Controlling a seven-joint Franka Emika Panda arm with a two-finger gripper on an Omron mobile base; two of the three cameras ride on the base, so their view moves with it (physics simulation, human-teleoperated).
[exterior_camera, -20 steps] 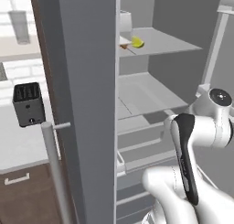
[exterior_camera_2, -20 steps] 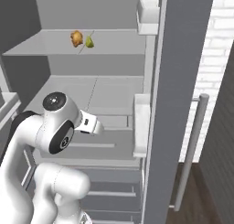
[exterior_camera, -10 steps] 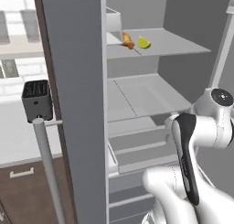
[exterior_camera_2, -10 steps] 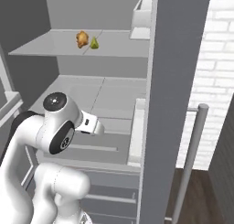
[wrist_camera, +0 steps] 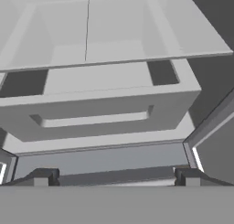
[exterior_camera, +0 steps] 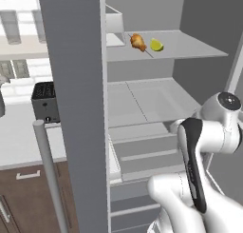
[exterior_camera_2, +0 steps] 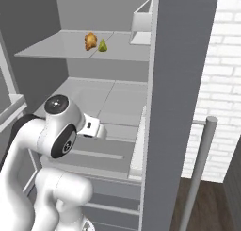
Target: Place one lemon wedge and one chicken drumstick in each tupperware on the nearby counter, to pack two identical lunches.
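Now the chicken drumstick lies on the fridge's top shelf, just beside a lemon wedge; the whole picture has slid since earlier, so the camera moved. Left, a black toaster stands on the counter, behind the open door. Over a drawer, the hand is spread apart and empty.

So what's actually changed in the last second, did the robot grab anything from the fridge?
Nothing was grabbed. Both base views have shifted, so the base has driven and the cameras moved with it. The chicken drumstick and lemon wedge lie side by side on the top shelf as before, and the gripper stays open and empty, facing the drawers.
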